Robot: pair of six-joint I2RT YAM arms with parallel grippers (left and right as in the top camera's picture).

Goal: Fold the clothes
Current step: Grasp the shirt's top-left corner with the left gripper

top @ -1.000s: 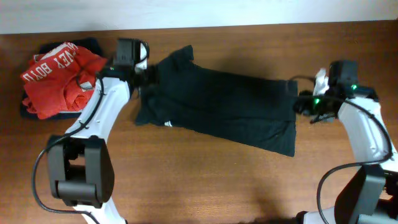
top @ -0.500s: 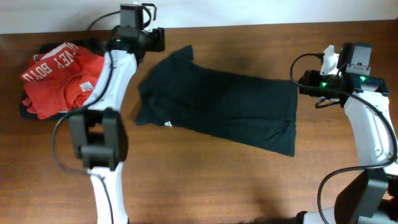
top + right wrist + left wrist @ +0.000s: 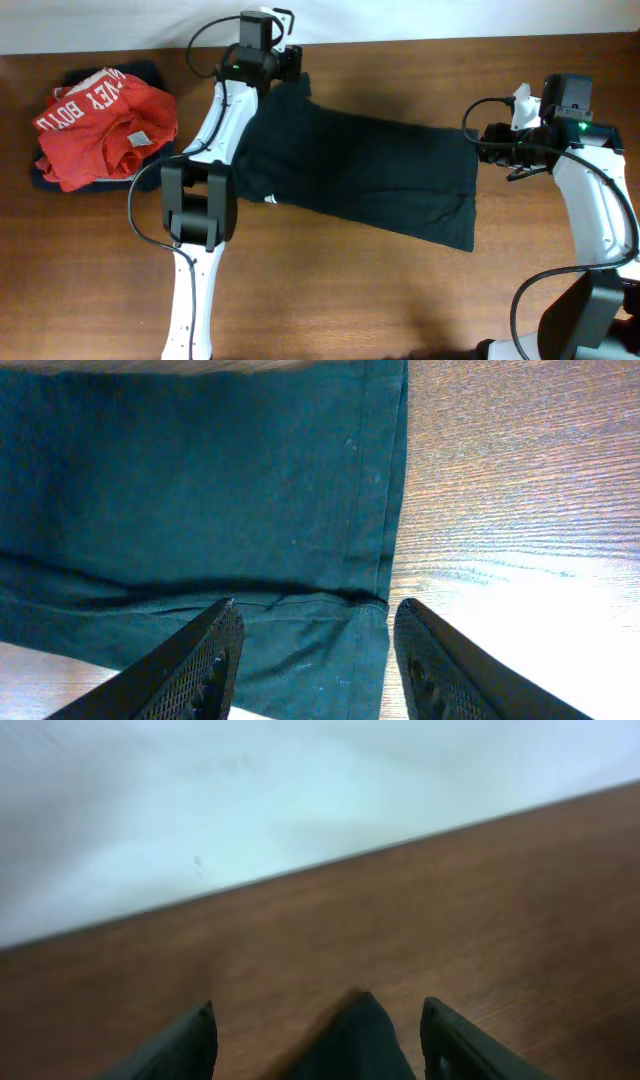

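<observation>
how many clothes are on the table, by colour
black shirt, spread flat: 1
red top, crumpled: 1
navy garment, mostly hidden under the red top: 1
total: 3

Left fingers spread wide, right fingers spread wide, angled downward.
</observation>
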